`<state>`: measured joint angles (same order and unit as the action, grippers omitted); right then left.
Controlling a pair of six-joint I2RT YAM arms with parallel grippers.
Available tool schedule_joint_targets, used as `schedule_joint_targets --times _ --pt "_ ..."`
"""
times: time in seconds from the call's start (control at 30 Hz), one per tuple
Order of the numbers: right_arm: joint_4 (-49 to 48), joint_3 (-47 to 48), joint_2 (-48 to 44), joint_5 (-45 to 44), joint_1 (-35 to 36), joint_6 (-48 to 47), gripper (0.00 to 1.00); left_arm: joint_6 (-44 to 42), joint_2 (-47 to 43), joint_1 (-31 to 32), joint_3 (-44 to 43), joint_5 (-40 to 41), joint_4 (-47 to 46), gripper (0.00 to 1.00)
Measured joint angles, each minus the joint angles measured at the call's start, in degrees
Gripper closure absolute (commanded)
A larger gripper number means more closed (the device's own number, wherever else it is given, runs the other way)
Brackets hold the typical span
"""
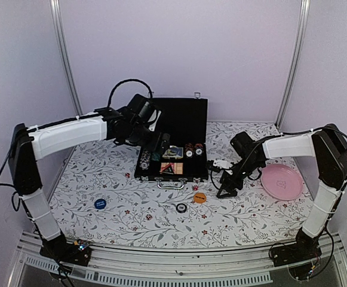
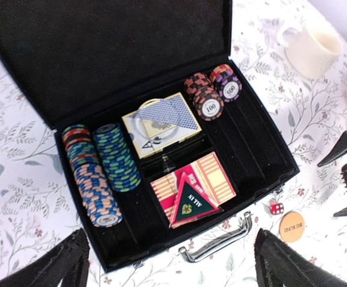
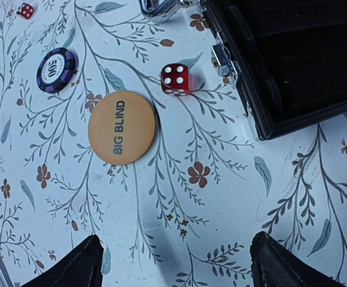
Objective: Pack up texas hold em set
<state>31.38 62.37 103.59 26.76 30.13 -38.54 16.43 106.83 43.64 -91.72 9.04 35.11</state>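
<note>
The black briefcase lies open at the table's middle. In the left wrist view its tray holds striped chips, more chips, a blue card deck, a red deck and the triangle token. My left gripper hovers over the case, open and empty. My right gripper is open and empty low over the cloth. Ahead of it lie an orange "BIG BLIND" button, a red die and a purple chip.
A blue button lies at front left. A second red die lies farther off. A pink plate sits at the right. A cream mug stands right of the case. The case handle faces the front.
</note>
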Motion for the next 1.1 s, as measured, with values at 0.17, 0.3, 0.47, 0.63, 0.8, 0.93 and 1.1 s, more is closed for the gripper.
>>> schedule_joint_targets --times 0.17,0.3,0.47,0.63,0.8,0.93,1.1 --pt "0.33 0.04 0.00 -0.11 0.15 -0.11 0.16 0.17 -13.90 -0.33 14.56 6.25 -5.60 0.09" --pt "0.37 0.04 0.00 -0.13 0.31 -0.26 0.16 1.16 -17.20 -3.43 22.45 7.61 -5.86 0.33" --pt "0.37 0.04 0.00 -0.28 0.31 -0.33 0.16 1.77 -16.94 -12.50 28.37 1.88 -3.98 0.42" --pt "0.39 0.04 0.00 -0.72 0.31 -0.35 0.16 1.84 -15.69 -17.44 30.97 -2.84 -3.74 0.46" --pt "0.39 0.04 0.00 -1.09 0.31 -0.37 0.16 1.31 -13.29 -18.38 30.99 -6.67 -4.22 0.49" --pt "0.42 0.04 0.00 -1.27 0.31 -0.44 0.16 0.42 -10.32 -19.54 30.64 -8.92 -4.39 0.51" --pt "0.39 0.04 0.00 -1.55 0.31 -0.52 0.16 -0.63 -6.45 -20.20 28.85 -10.43 -4.39 0.54"
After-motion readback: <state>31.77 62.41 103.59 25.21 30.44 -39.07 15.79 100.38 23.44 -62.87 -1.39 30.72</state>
